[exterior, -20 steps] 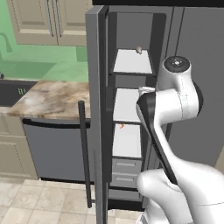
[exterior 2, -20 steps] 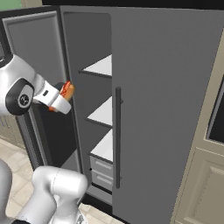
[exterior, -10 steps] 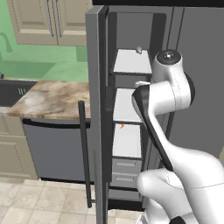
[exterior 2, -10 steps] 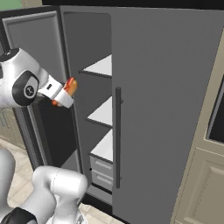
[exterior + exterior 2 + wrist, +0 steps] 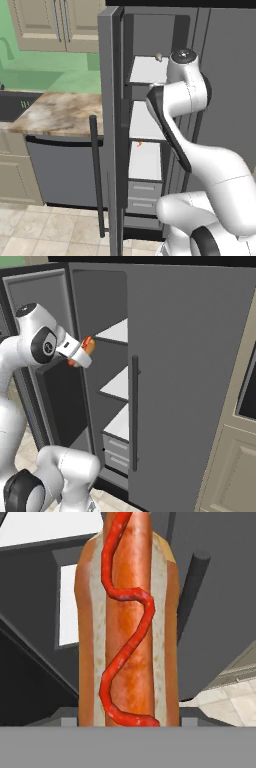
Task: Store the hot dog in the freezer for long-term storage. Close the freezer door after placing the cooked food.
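Observation:
The hot dog (image 5: 89,345), a reddish sausage with a red squiggle in a tan bun, is held in my gripper (image 5: 81,352), which is shut on it. In the hand view the hot dog (image 5: 127,622) stands lengthwise up the middle between the fingertips. The gripper hangs in front of the open freezer (image 5: 117,386), level with its upper white shelf (image 5: 116,331) and just left of it. The freezer door (image 5: 111,125) stands wide open, edge-on, with its long bar handle (image 5: 95,175). My arm covers the gripper in the left base view.
A small pale lump (image 5: 158,57) sits on the top shelf (image 5: 147,70). Grey drawers (image 5: 142,192) lie below the shelves. The plain fridge door (image 5: 190,381) with its handle (image 5: 134,411) is closed on the right. A marble counter (image 5: 60,112) and dishwasher (image 5: 60,170) stand left of the open door.
The arm has lifted the hot dog and carried it rightward, closer to the freezer opening and its upper shelf. The grip stays shut. The freezer door has not moved.

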Robot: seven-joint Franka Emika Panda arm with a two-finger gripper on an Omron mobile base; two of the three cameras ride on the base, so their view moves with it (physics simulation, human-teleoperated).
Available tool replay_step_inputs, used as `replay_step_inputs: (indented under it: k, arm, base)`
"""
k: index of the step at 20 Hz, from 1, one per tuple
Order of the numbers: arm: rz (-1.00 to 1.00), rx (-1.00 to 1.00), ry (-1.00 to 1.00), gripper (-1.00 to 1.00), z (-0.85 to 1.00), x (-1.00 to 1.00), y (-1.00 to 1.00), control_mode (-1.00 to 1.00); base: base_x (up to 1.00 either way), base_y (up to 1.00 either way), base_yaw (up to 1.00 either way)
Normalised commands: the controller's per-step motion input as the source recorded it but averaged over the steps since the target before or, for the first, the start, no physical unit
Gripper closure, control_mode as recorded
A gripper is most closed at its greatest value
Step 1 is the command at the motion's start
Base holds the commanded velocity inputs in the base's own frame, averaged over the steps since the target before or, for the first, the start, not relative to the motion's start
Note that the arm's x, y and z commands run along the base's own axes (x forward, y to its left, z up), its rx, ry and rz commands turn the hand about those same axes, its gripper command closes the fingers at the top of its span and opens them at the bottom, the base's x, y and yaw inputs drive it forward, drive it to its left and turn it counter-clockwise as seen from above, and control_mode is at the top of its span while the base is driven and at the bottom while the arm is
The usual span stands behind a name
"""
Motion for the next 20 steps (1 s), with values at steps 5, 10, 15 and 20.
replay_step_inputs:
  k: [5,10,15,20]
  arm:
    - [-0.01,0.02,0.0,1.0,0.02,0.55,-0.04,-1.0]
    - [0.0,0.0,0.0,1.0,0.0,0.45,-0.01,-1.0]
    - [0.0,0.0,0.0,1.0,0.0,0.32,-0.21,-1.0]
    - [0.0,0.0,0.0,1.0,0.0,0.31,-0.2,-1.0]
  base:
    - [0.0,0.0,0.0]
    - [0.0,0.0,0.0]
    - [0.0,0.0,0.0]
    - [0.0,0.0,0.0]
